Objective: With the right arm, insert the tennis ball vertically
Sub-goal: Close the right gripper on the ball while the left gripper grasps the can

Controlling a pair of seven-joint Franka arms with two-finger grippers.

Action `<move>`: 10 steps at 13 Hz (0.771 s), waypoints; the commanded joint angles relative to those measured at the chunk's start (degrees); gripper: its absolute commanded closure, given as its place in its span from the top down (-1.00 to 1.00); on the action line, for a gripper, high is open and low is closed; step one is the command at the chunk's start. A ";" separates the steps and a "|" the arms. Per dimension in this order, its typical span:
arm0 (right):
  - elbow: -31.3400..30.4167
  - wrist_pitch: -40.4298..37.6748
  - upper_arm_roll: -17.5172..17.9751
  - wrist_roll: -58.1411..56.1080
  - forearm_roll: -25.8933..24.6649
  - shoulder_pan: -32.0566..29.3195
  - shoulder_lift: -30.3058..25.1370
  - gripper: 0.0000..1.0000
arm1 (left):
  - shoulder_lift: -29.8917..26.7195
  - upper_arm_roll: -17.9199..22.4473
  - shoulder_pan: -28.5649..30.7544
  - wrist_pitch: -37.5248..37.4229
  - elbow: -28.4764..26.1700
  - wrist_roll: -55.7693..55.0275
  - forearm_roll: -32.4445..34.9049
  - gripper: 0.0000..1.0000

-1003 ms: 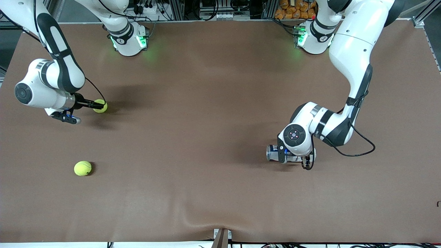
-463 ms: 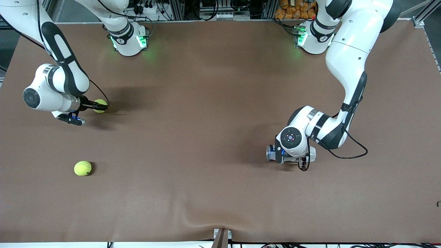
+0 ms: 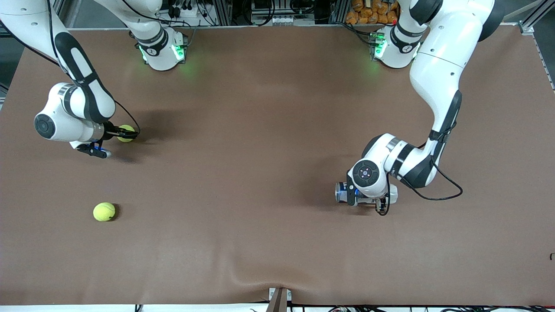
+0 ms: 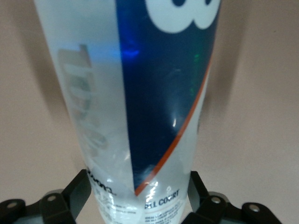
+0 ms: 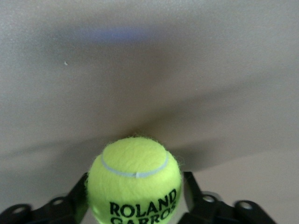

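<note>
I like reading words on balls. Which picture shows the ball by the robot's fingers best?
The right wrist view: the tennis ball sits at its bottom middle, lettering readable, between the right gripper fingers. The front view shows that ball tiny and half covered. The left wrist view shows only a tube.

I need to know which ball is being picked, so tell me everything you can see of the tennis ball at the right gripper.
The tennis ball is fuzzy yellow-green felt with a pale curved seam and black ROLAND GARROS lettering. It rests on the brown table toward the right arm's end, farther from the front camera than the second ball. The right gripper straddles it, one black finger at each side, right against the felt.
</note>
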 commanded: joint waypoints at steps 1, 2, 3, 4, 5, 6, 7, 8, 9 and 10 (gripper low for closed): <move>-0.08 0.52 0.95 -0.60 -0.21 -1.55 -0.24 0.08 | 0.57 0.44 -0.34 -0.02 0.51 -1.11 1.59 0.49; 0.09 0.52 0.95 -0.60 -0.21 -1.46 -0.41 0.01 | 0.57 0.44 -0.34 -0.02 0.51 -1.20 2.03 0.49; 0.53 0.26 1.03 -0.60 -0.21 -1.46 -1.02 0.00 | 0.48 0.44 -0.34 -0.02 0.60 -1.11 2.03 0.48; 1.40 -0.18 1.03 -0.69 -0.12 -1.37 -1.90 0.00 | -0.04 0.35 -0.26 -0.02 0.95 -1.28 2.03 0.47; 2.19 -0.27 1.03 -0.77 -0.21 -1.20 -3.04 0.00 | -0.48 0.00 -0.34 -0.02 1.30 -1.37 1.16 0.47; 3.16 -1.14 1.12 -0.78 -0.21 -0.93 -4.27 0.00 | -0.92 -0.17 -0.34 -0.02 1.39 -1.55 -0.15 0.45; 4.21 -2.36 1.21 -0.78 -0.21 -0.84 -5.41 0.00 | -1.01 -1.39 -0.43 -0.02 2.26 -1.98 -2.78 0.45; 5.18 -3.68 1.30 -1.47 -0.21 -0.84 -6.38 0.00 | -0.93 -2.97 -0.52 -0.02 3.66 -1.99 -4.80 0.46; 6.15 -4.65 1.39 -2.00 -0.12 -0.76 -7.35 0.00 | -0.93 -4.99 -0.61 0.06 3.94 -2.34 -6.82 0.46; 7.72 -6.40 1.56 -2.01 -0.12 -0.76 -8.14 0.00 | -0.75 -7.44 -0.52 0.94 4.72 -2.69 -8.93 0.47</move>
